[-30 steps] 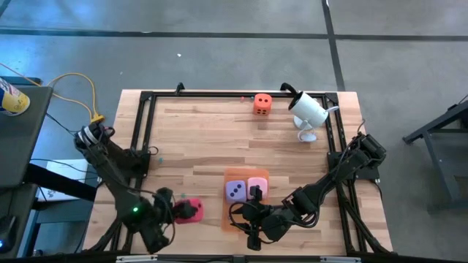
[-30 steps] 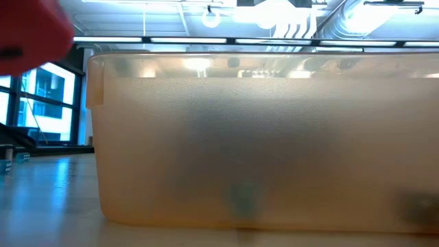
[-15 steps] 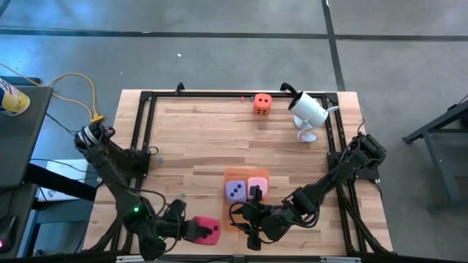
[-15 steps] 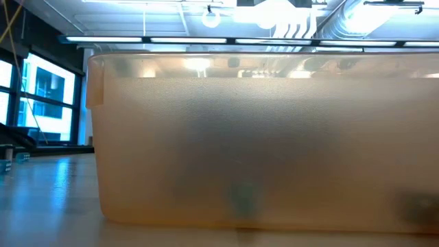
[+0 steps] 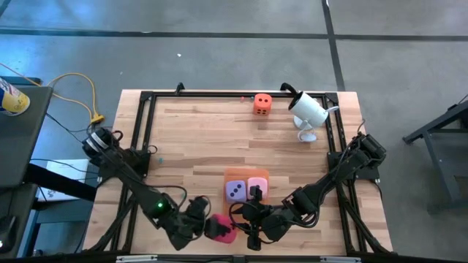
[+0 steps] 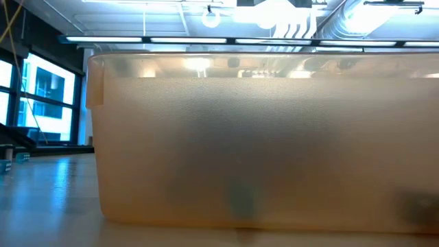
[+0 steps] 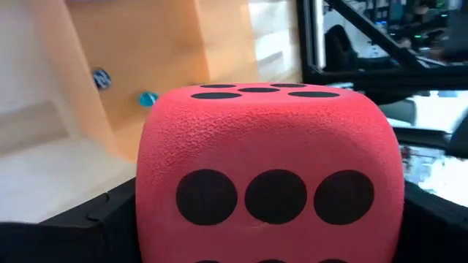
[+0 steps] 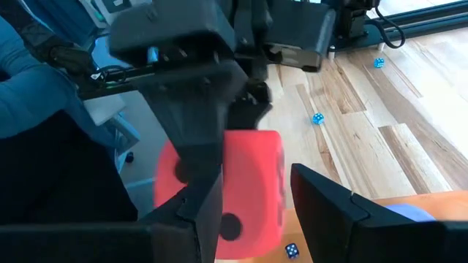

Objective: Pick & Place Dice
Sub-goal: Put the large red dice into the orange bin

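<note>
My left gripper is near the table's near edge, shut on the red die, which fills the left wrist view. My right gripper is open just right of it, its fingers pointing at the die without touching it. The purple die and the pink die lie in the translucent orange bin. Far off, the orange die rests on the table by the far rail. My left gripper pinches the red die between its two fingers, one on each of two opposite side faces. The fingers reach from the table's left toward its right. A face with three pips in a row looks at the wrist camera.
A white camera stands at the far right. A black frame runs around the wooden table. Tiny blue dice lie scattered on the wood. The orange bin's wall fills the low view.
My left gripper has carried the red die toward the table's right and near edge, from left of the bin to just beside my right gripper. The die has left the low view's upper left corner. My right arm has kept still.
</note>
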`<state>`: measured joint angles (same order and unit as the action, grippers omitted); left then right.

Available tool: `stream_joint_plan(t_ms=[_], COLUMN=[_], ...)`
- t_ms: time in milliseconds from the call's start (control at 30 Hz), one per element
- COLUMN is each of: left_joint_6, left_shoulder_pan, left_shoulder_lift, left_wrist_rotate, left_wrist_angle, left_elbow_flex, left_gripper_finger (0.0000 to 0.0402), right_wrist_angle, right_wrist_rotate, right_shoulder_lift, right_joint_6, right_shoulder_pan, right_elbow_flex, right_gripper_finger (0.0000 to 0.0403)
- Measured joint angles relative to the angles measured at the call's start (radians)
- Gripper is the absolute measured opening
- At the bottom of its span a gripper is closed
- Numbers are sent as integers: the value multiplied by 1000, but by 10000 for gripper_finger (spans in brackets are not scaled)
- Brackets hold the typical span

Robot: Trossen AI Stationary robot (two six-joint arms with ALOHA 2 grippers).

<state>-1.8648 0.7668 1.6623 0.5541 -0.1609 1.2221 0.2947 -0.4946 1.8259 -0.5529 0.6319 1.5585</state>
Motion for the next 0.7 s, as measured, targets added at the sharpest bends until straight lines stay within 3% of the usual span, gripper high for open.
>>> stream_joint_plan(t_ms=[700], left_joint_6=[194], left_shoulder_pan=[-125], left_shoulder_lift=[116], left_wrist_rotate=[-77], left_wrist_angle=[10], left_elbow_flex=[0], left_gripper_finger=[376], right_wrist_angle=[-1], right_wrist_rotate=[0], right_shoulder_lift=[0], right_joint_6=[0], right_shoulder_pan=[0], right_elbow_flex=[0], right_gripper_finger=[151])
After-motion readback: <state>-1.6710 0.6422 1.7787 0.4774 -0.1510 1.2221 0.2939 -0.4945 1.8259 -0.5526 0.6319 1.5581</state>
